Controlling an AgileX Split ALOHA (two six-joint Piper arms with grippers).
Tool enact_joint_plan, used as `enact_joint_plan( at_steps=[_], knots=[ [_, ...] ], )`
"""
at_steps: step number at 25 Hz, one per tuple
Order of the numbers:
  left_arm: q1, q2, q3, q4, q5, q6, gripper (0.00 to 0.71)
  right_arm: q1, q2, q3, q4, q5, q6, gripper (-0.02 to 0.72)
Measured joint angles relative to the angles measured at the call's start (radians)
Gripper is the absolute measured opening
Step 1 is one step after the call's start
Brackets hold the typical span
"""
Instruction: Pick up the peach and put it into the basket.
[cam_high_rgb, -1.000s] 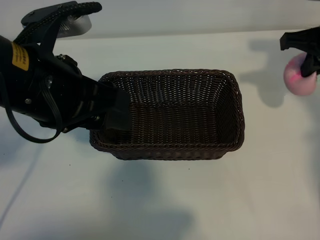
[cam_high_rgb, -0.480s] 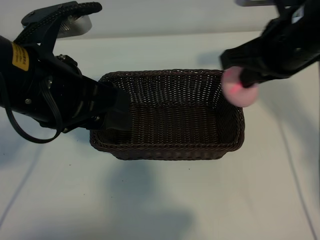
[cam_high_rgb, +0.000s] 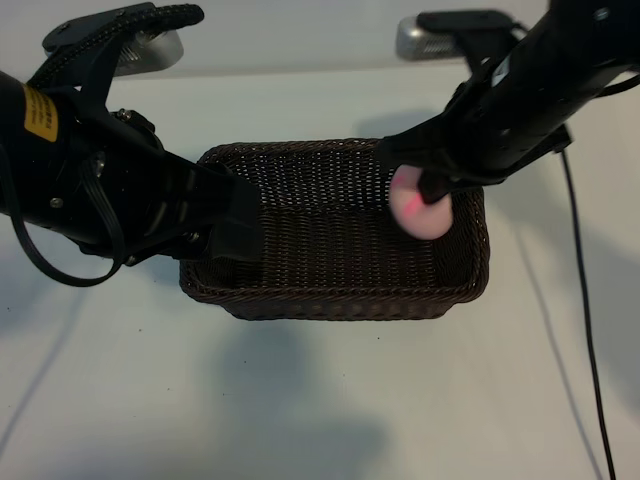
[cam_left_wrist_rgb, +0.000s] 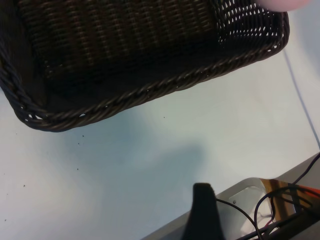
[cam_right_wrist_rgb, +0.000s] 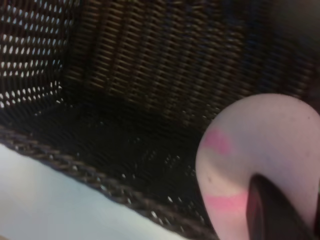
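The basket (cam_high_rgb: 330, 305) is dark brown woven wicker and stands mid-table. The pale pink peach (cam_high_rgb: 420, 212) hangs over the basket's right part, just inside the right wall, with my right gripper (cam_high_rgb: 428, 190) shut on it. In the right wrist view the peach (cam_right_wrist_rgb: 255, 150) fills the near corner, a dark fingertip (cam_right_wrist_rgb: 275, 212) presses on it, and the basket's rim (cam_right_wrist_rgb: 75, 165) and floor lie below. My left gripper (cam_high_rgb: 236, 225) rests at the basket's left end, open. In the left wrist view one finger (cam_left_wrist_rgb: 202, 210) stands clear of the basket's rim (cam_left_wrist_rgb: 125, 97).
A thin black cable (cam_high_rgb: 582, 300) runs down the table at the right. A silvery fitting (cam_high_rgb: 150, 50) sits behind the left arm and another (cam_high_rgb: 415, 38) behind the right arm. A metal plate with wires (cam_left_wrist_rgb: 260, 200) shows at the lower right of the left wrist view.
My right arm has carried the peach from the table's far right edge leftward to above the basket's right part. The left arm and the basket have not moved.
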Motion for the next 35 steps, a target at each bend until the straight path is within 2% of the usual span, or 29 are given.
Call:
enact_joint_plan(
  at_steps=[5,10,15,18,24,26,28,32,35],
  knots=[
    [0.0,0.0,0.0,0.0,0.0,0.0,0.531,0.001,0.107,0.0,0.058,-0.042,-0.054,0.043],
    [0.0,0.0,0.0,0.0,0.0,0.0,0.531,0.019,0.18,0.0,0.121,-0.051,-0.131,0.043],
    [0.0,0.0,0.0,0.0,0.0,0.0,0.531,0.022,0.186,0.0,0.137,-0.051,-0.148,0.061],
    [0.0,0.0,0.0,0.0,0.0,0.0,0.531,0.022,0.186,0.0,0.138,-0.051,-0.148,0.135],
    [0.0,0.0,0.0,0.0,0.0,0.0,0.531,0.025,0.175,0.0,0.141,-0.033,-0.151,0.439],
    [0.0,0.0,0.0,0.0,0.0,0.0,0.531,0.027,0.147,0.0,0.141,-0.023,-0.152,0.501],
    [0.0,0.0,0.0,0.0,0.0,0.0,0.531,0.027,0.11,0.0,0.141,-0.009,-0.152,0.528],
    [0.0,0.0,0.0,0.0,0.0,0.0,0.531,0.029,0.011,0.0,0.141,0.019,-0.142,0.525],
    [0.0,0.0,0.0,0.0,0.0,0.0,0.531,0.029,-0.068,0.0,0.103,0.039,-0.109,0.513]
  ],
)
